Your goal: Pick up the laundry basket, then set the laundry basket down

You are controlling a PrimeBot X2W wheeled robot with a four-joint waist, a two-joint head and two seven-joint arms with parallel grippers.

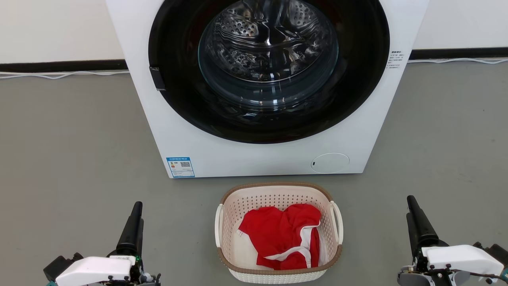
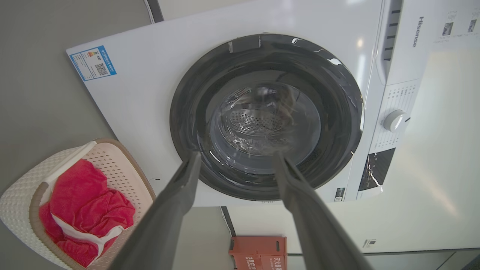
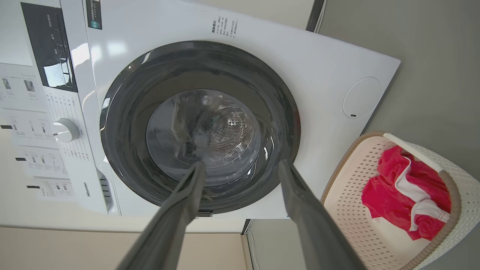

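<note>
**Tipping risk**

The laundry basket (image 1: 274,198) sits on the floor (image 1: 79,159) at the washing machine's (image 1: 254,159) near side, between left gripper (image 1: 137,206) and right gripper (image 1: 411,200) (both spread wide, empty). Mismatched grips on its handles (image 1: 337,222) might spill its red garment (image 1: 281,234).

The right gripper (image 3: 240,164) points at a white washer (image 3: 318,75), its 2 fingers spread apart with nothing between them, their tips over the round dark door (image 3: 200,125). A knob (image 3: 65,130) sits left of the door. At lower right, the basket (image 3: 465,195) stands on grey floor (image 3: 431,45) just beside the washer, holding a red garment (image 3: 390,195) with white trim.
</note>
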